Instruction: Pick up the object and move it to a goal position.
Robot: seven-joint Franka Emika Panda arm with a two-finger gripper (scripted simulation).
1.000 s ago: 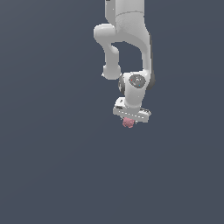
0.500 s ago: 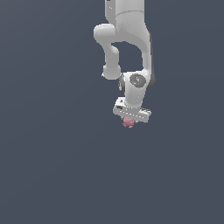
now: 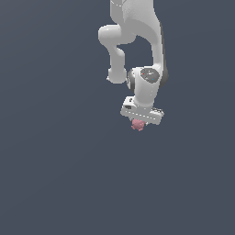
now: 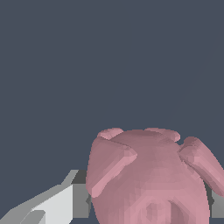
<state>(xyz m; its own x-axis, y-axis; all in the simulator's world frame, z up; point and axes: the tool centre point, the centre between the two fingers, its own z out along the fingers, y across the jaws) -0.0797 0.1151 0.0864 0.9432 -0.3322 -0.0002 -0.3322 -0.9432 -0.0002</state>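
The object (image 3: pixel 137 124) is a small pink lumpy blob, seen just under the white gripper (image 3: pixel 138 123) in the exterior view, a little right of centre. The gripper hangs from the white arm and is shut on the object. In the wrist view the object (image 4: pixel 151 179) fills much of the picture, with a grey-white finger (image 4: pixel 65 199) pressed against one side and a sliver of the other finger at the opposite side. The fingertips are mostly hidden behind the blob.
A plain dark grey floor (image 3: pixel 55 174) surrounds the arm on all sides. No other objects, containers or edges show in either view.
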